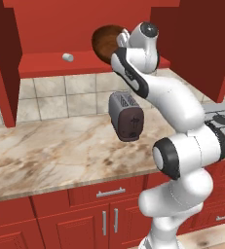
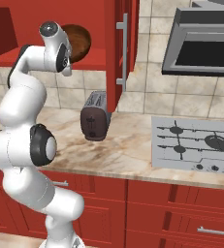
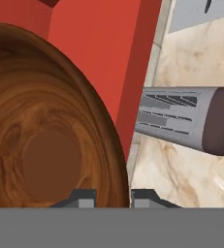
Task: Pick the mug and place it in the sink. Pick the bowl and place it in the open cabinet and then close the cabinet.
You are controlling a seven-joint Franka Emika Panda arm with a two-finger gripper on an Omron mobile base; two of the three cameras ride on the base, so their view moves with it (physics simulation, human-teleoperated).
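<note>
**A:** Where did you have the round, deep, glossy dark brown wooden bowl?

**B:** You had it tipped on its side at the right end of the red inner shelf of the red wall cabinet, its hollow facing the hand. In the hand view its rim ran down between the two dark finger tips, so your two-finger gripper was pinching the bowl's wall, jaws nearly together around it.

**A:** And the cabinet doors?

**B:** Both stood swung out; in the right base view the long vertical silver bar handle showed on the right door's edge.

**A:** Anything else on that shelf?

**B:** A small pale cylinder lay toward the shelf's middle, well apart from the bowl.

**A:** Below?

**B:** A silver and dark brown toaster sat on the marbled stone counter near its back edge, under the bowl. The grey gas hob lay at the counter's right end.
</note>
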